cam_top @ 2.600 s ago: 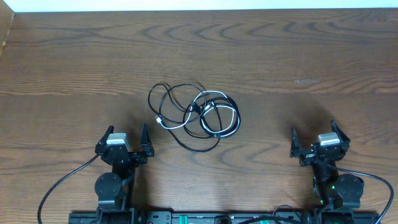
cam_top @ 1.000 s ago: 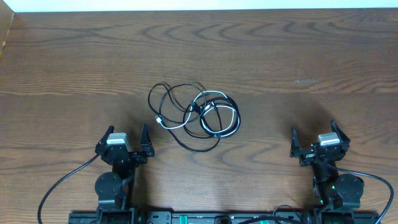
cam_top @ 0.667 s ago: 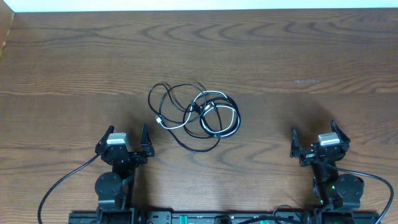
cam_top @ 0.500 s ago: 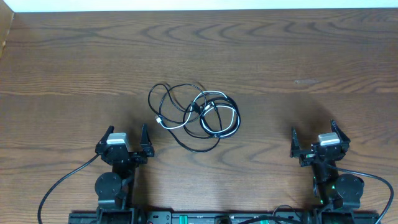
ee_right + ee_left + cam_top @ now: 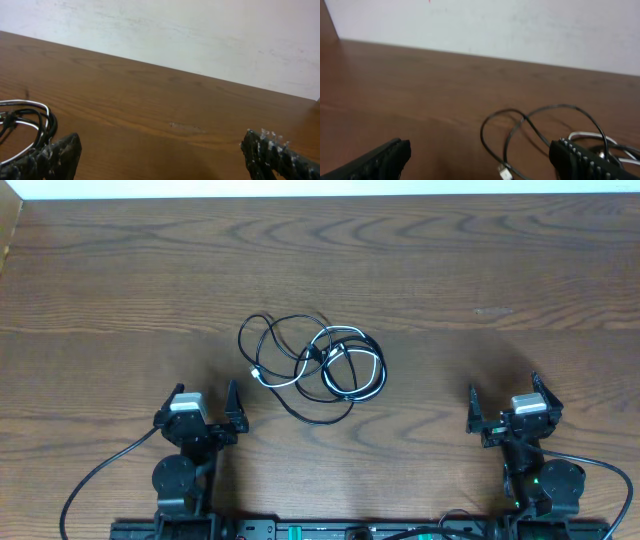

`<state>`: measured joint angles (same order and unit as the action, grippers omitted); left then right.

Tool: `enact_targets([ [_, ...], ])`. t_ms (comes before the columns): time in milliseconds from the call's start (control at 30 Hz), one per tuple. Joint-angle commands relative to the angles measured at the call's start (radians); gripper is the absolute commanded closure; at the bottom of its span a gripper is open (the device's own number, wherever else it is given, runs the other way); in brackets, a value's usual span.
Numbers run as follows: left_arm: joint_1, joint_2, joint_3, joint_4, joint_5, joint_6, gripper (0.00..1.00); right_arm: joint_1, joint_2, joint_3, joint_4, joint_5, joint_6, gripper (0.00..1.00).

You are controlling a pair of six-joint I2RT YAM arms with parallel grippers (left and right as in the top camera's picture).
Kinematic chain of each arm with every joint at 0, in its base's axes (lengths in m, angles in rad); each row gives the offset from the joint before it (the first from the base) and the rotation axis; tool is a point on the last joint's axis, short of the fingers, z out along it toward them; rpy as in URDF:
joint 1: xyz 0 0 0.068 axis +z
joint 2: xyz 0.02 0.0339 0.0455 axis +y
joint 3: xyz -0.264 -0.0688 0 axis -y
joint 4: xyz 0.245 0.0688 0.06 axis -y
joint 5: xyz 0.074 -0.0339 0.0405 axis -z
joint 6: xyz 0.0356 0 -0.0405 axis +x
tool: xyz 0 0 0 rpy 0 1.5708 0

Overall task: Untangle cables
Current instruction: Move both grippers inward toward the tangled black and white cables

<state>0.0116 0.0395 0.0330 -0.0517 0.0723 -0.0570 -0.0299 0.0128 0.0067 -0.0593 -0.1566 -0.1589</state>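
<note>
The cables lie in a tangled bunch on the wooden table, mid-table: thin black cords looping with one white cord and a small plug end. In the left wrist view the black loops and a plug lie ahead, toward the right finger. In the right wrist view the bundle's edge shows at far left. My left gripper is open and empty, near the front edge, below-left of the tangle. My right gripper is open and empty at the front right, well apart from the cables.
Thick black cords run from the arm bases along the front edge. A white wall stands behind the table's far edge. A pale scuff marks the wood at right.
</note>
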Motion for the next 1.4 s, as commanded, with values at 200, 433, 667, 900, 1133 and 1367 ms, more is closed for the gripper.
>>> enact_targets([
  [200, 0.002, 0.237, 0.205, -0.103, 0.026, -0.121, 0.06, 0.005, 0.071, 0.102, -0.113, 0.047, 0.035, 0.01],
  [433, 0.002, 0.523, 0.481, -0.331, 0.058, -0.121, 0.06, 0.005, 0.322, 0.314, -0.247, 0.044, 0.114, 0.01],
  [667, 0.002, 0.771, 0.773, -0.632, 0.097, -0.121, 0.06, 0.005, 0.619, 0.581, -0.440, -0.004, 0.135, 0.01],
  [900, 0.002, 0.974, 1.069, -1.014, 0.097, -0.121, 0.06, 0.006, 0.861, 0.859, -0.715, -0.038, 0.135, 0.01],
  [1133, 0.002, 1.020, 1.133, -1.031, 0.160, -0.125, 0.06, 0.026, 1.041, 1.089, -0.854, -0.218, 0.142, 0.01],
  [1367, 0.002, 1.020, 1.133, -0.932, 0.264, -0.124, 0.06, 0.129, 1.089, 1.101, -0.673, -0.333, 0.148, 0.01],
])
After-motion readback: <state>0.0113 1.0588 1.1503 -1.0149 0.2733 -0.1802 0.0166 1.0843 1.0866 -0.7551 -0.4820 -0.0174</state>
